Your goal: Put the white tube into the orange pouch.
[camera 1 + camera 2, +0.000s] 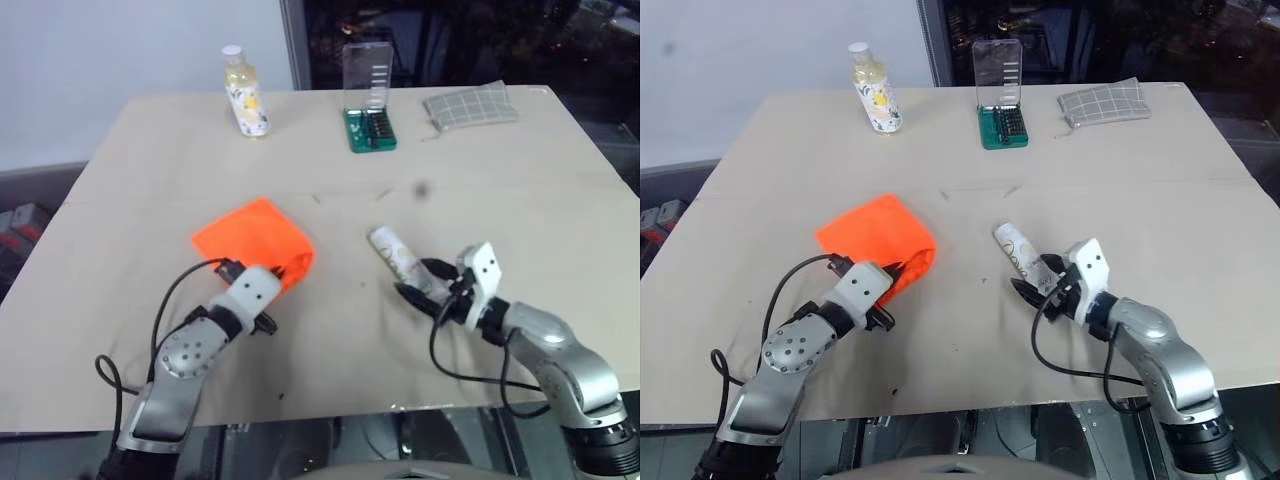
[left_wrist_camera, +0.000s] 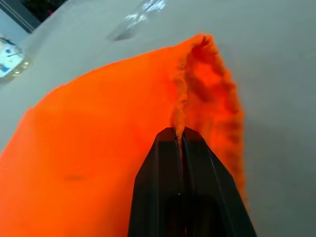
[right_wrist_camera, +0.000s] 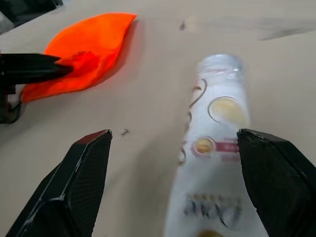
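Two pincers work the tabletop (image 1: 520, 180): left pincer (image 2: 180, 136) clamped on the orange pouch's (image 1: 255, 240) mouth edge; right pincer (image 3: 173, 143) spread wide, white tube (image 3: 212, 148) lying between its fingers, untouched.

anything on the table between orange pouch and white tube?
Nothing: bare table separates the orange pouch from the white tube, shown in both eye views.
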Robot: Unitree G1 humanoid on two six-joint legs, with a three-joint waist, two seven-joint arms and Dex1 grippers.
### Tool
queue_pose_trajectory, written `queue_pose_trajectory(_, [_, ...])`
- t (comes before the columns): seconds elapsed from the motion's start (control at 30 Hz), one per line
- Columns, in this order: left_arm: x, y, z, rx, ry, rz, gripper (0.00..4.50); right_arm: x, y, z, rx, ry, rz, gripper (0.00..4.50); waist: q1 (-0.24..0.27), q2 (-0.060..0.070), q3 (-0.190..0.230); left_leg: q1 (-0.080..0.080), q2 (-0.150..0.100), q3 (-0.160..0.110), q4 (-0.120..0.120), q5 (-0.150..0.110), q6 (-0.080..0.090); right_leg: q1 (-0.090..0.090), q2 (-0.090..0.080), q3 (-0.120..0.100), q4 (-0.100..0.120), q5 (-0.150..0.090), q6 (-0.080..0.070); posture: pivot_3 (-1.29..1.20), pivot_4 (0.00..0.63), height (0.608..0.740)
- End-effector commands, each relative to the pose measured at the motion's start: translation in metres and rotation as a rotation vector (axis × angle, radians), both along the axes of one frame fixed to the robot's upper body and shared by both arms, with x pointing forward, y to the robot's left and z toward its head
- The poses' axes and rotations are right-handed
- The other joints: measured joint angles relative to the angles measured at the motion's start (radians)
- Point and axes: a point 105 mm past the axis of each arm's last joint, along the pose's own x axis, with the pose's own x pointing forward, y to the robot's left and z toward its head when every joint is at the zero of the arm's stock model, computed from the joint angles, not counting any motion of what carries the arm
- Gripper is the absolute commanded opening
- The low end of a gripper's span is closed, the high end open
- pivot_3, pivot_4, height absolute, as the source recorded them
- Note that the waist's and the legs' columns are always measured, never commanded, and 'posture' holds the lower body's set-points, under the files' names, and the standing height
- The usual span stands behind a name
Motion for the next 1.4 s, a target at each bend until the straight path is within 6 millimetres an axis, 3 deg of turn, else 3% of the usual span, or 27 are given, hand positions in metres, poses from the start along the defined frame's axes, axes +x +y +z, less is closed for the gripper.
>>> queue_pose_trajectory(0.03, [0.003, -0.013, 0.014, -0.008, -0.036, -0.040, 0.09, 0.008, 0.002, -0.008, -0.089, 0.008, -0.058, 4.10, 0.000, 0.000, 0.000, 0.000, 0.000, 0.000, 0.000, 0.000, 0.000, 0.000, 0.000, 0.000, 0.000, 0.000, 0.000, 0.00, 0.150, 0.740])
queue_pose_trajectory(0.37, [0.004, -0.016, 0.020, -0.024, -0.035, -0.052, 0.09, 0.021, -0.013, -0.001, -0.169, -0.060, -0.195, 4.10, -0.009, -0.001, 0.000, -0.001, 0.000, 0.000, 0.000, 0.000, -0.001, -0.001, 0.000, 0.000, 0.000, 0.000, 0.000, 0.00, 0.150, 0.740])
queue_pose_trajectory(0.6, [0.007, -0.017, 0.024, -0.045, -0.032, -0.050, 0.09, 0.007, -0.003, -0.023, -0.196, 0.056, -0.111, 4.10, -0.014, -0.001, 0.000, -0.001, 0.000, 0.000, 0.000, 0.000, 0.000, -0.001, 0.000, 0.000, 0.000, 0.000, 0.000, 0.00, 0.150, 0.740])
queue_pose_trajectory(0.73, [0.010, -0.017, 0.029, -0.031, -0.049, -0.047, 0.09, 0.006, -0.007, -0.033, -0.251, 0.087, -0.125, 4.10, -0.020, -0.002, -0.001, -0.001, 0.000, -0.001, 0.000, 0.000, 0.000, -0.001, 0.000, 0.000, 0.000, 0.000, 0.000, 0.00, 0.150, 0.740])
queue_pose_trajectory(0.83, [0.009, -0.018, 0.029, -0.020, -0.051, -0.056, 0.00, 0.011, -0.012, -0.032, -0.268, 0.066, -0.153, 3.22, -0.023, -0.002, -0.001, -0.001, 0.000, 0.000, 0.000, 0.000, 0.000, -0.001, 0.001, 0.000, 0.000, 0.000, 0.000, 0.00, 0.150, 0.740])
queue_pose_trajectory(0.97, [0.007, -0.021, 0.030, -0.027, -0.049, -0.059, 0.00, 0.011, -0.015, -0.028, -0.292, 0.026, -0.145, 1.53, -0.023, -0.003, -0.002, -0.001, 0.000, -0.001, 0.000, 0.000, 0.000, -0.001, 0.000, 0.000, 0.000, 0.000, 0.000, 0.00, 0.150, 0.740])
queue_pose_trajectory(1.17, [0.005, -0.022, 0.030, -0.036, -0.039, -0.064, 0.00, 0.008, -0.005, -0.009, -0.250, -0.047, -0.070, 1.53, -0.022, -0.003, -0.001, 0.000, 0.000, -0.001, 0.000, 0.000, 0.000, 0.000, 0.001, 0.000, 0.000, 0.000, 0.000, 0.00, 0.150, 0.740])
queue_pose_trajectory(1.4, [0.009, -0.030, 0.038, -0.073, -0.043, -0.072, 0.00, -0.005, 0.024, 0.024, -0.305, -0.212, 0.191, 1.53, -0.023, -0.003, 0.000, -0.002, 0.000, -0.001, 0.000, 0.000, -0.001, -0.001, 0.001, 0.000, 0.000, 0.000, 0.000, 0.00, 0.150, 0.740])
